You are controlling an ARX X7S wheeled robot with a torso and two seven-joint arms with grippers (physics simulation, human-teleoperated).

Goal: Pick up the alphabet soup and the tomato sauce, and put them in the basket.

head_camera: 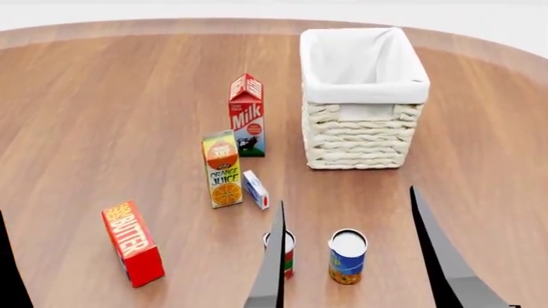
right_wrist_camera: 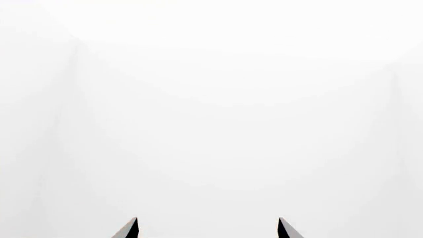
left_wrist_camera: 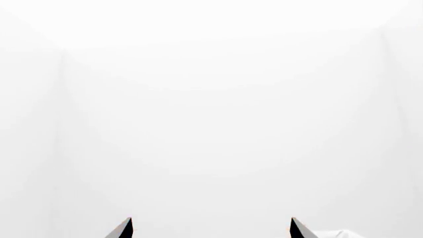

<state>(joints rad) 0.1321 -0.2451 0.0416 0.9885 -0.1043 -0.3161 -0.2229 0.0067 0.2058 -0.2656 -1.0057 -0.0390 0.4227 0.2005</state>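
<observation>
The alphabet soup (head_camera: 347, 256) stands upright on the wooden table near the front. The tomato sauce (head_camera: 289, 254) stands just left of it, partly hidden behind a dark finger. The basket (head_camera: 360, 135) sits further back, to the right, and nothing shows inside it. My right gripper (head_camera: 347, 196) is open; its two dark fingers rise close to the camera on either side of the cans. Of my left gripper only a dark finger (head_camera: 7, 269) shows at the left edge. The left wrist view (left_wrist_camera: 211, 220) and the right wrist view (right_wrist_camera: 207, 220) show spread fingertips against blank white.
A milk carton (head_camera: 248, 115), an orange juice carton (head_camera: 222, 168) and a small blue-and-white box (head_camera: 255, 189) stand left of the basket. A red butter box (head_camera: 133, 242) stands at the front left. The table's far edge curves behind the basket.
</observation>
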